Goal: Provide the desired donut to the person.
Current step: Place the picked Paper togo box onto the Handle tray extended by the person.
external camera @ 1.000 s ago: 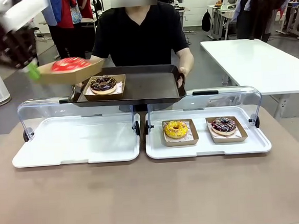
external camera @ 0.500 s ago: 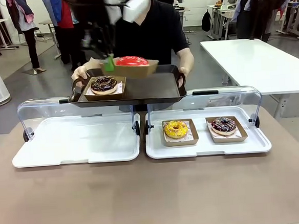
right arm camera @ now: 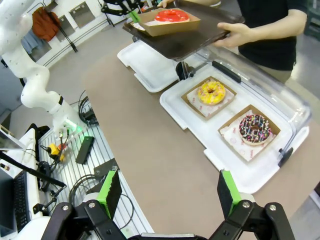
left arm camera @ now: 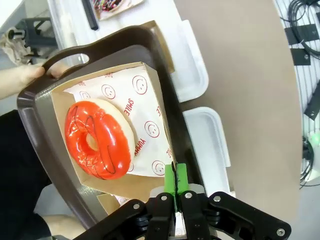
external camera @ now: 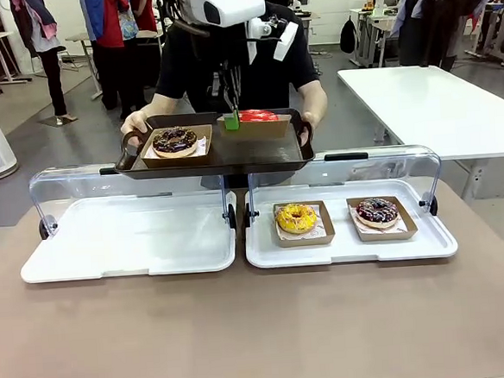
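Observation:
The person in a black T-shirt (external camera: 243, 60) holds a dark brown tray (external camera: 232, 156) with both hands at the far side. On its left part sits a chocolate donut (external camera: 174, 141) in a cardboard box. My left gripper (external camera: 232, 119) is shut on the edge of a cardboard box holding a red glazed donut (external camera: 257, 116) at the tray's right part. In the left wrist view the green pads (left arm camera: 176, 179) pinch the box's rim, the red donut (left arm camera: 97, 140) lies inside, and the box is within the tray (left arm camera: 35, 95). My right gripper (right arm camera: 169, 195) hangs open high above the table.
The right white display tray (external camera: 351, 247) holds a yellow donut (external camera: 296, 217) and a chocolate sprinkled donut (external camera: 376, 210), each in a box. The left white display tray (external camera: 126, 241) is bare. Clear lids (external camera: 389, 166) stand open behind both. Bystanders stand far behind.
My left gripper has carried the red donut's box from the far left rightward and down to the right part of the person's brown tray.

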You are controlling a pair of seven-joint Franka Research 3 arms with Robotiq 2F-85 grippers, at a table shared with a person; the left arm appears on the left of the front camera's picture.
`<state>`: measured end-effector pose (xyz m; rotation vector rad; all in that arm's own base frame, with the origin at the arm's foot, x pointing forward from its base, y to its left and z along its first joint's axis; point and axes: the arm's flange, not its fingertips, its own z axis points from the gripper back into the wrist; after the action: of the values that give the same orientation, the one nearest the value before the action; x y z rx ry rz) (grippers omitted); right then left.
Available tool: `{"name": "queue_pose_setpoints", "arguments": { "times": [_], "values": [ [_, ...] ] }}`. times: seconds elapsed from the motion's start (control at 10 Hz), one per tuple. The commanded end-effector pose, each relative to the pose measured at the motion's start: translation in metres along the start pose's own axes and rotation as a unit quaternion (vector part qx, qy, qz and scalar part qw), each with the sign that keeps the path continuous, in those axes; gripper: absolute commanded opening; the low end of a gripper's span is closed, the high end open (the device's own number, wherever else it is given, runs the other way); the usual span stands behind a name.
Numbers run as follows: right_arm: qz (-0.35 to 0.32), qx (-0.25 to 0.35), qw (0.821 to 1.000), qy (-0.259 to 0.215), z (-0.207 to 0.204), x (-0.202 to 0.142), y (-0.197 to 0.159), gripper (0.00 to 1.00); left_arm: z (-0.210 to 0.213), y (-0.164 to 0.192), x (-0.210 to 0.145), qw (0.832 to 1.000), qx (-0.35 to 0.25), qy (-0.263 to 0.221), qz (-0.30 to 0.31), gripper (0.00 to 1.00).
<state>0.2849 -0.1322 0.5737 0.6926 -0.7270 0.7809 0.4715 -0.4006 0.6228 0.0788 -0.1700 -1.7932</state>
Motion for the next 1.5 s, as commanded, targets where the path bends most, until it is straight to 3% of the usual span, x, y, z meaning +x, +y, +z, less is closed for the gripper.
{"name": "queue_pose_setpoints", "arguments": {
  "times": [0.0, 0.5, 0.6, 0.7, 0.8, 0.9, 1.1, 1.2, 1.3, 1.4],
  "values": [
    [0.008, 0.009, 1.0, -0.014, 0.0, 0.001, -0.002, 1.0, -0.012, 0.026, 0.001, 0.999, 0.006, 0.017, 0.037, 0.01],
    [0.008, 0.009, 1.0, -0.014, 0.0, 0.001, -0.002, 1.0, -0.048, 0.051, -0.018, 0.999, -0.004, 0.014, 0.051, 0.01],
    [0.008, 0.009, 1.0, -0.014, 0.0, 0.001, -0.002, 1.0, -0.05, 0.053, -0.021, 0.999, -0.004, 0.009, 0.048, 0.1],
    [0.008, 0.009, 1.0, -0.014, 0.0, 0.001, -0.002, 1.0, -0.051, 0.052, -0.021, 0.999, -0.004, 0.004, 0.045, 0.6],
    [0.008, 0.009, 1.0, -0.014, 0.0, 0.001, -0.002, 1.0, -0.05, 0.05, -0.022, 0.999, -0.004, 0.004, 0.043, 0.69],
    [0.008, 0.009, 1.0, -0.014, 0.0, 0.001, -0.002, 1.0, -0.048, 0.051, -0.022, 0.999, -0.006, 0.004, 0.041, 1.0],
    [0.008, 0.009, 1.0, -0.014, 0.0, 0.001, -0.002, 1.0, -0.049, 0.048, -0.023, 0.999, -0.011, 0.003, 0.042, 1.0],
    [0.008, 0.009, 1.0, -0.014, 0.0, 0.001, -0.002, 1.0, -0.049, 0.047, -0.023, 0.999, -0.013, 0.003, 0.04, 0.92],
    [0.008, 0.009, 1.0, -0.014, 0.0, 0.001, -0.002, 1.0, -0.048, 0.047, -0.024, 0.999, -0.013, 0.005, 0.038, 1.0],
    [0.008, 0.009, 1.0, -0.014, 0.0, 0.001, -0.002, 1.0, -0.048, 0.046, -0.024, 0.999, -0.015, 0.006, 0.038, 1.0]
  ]
}}
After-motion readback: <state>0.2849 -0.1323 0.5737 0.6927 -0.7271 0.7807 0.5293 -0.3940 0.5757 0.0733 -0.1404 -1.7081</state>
